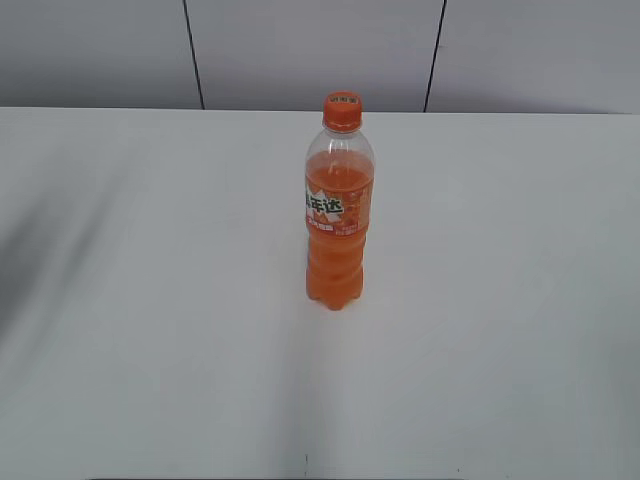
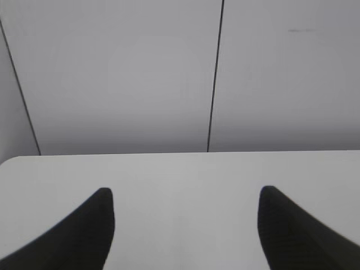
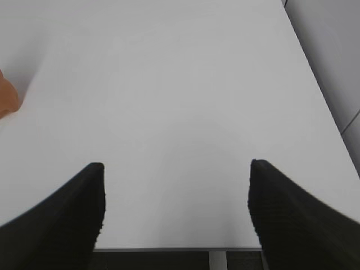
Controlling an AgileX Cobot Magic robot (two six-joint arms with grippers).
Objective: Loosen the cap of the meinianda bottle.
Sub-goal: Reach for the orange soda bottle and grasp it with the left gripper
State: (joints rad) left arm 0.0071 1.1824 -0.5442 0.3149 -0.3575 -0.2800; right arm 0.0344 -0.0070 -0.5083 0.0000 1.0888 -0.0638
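The meinianda bottle stands upright at the middle of the white table, part full of orange soda, with an orange label. Its orange cap sits on top. Neither gripper shows in the exterior view. In the left wrist view my left gripper is open and empty over bare table, facing the wall; the bottle is out of that view. In the right wrist view my right gripper is open and empty above the table's edge. An orange sliver of the bottle shows at that view's left edge.
A grey panelled wall with dark vertical seams runs behind the table's far edge. In the right wrist view the table's near edge lies just below the fingers, and its right edge runs up the view.
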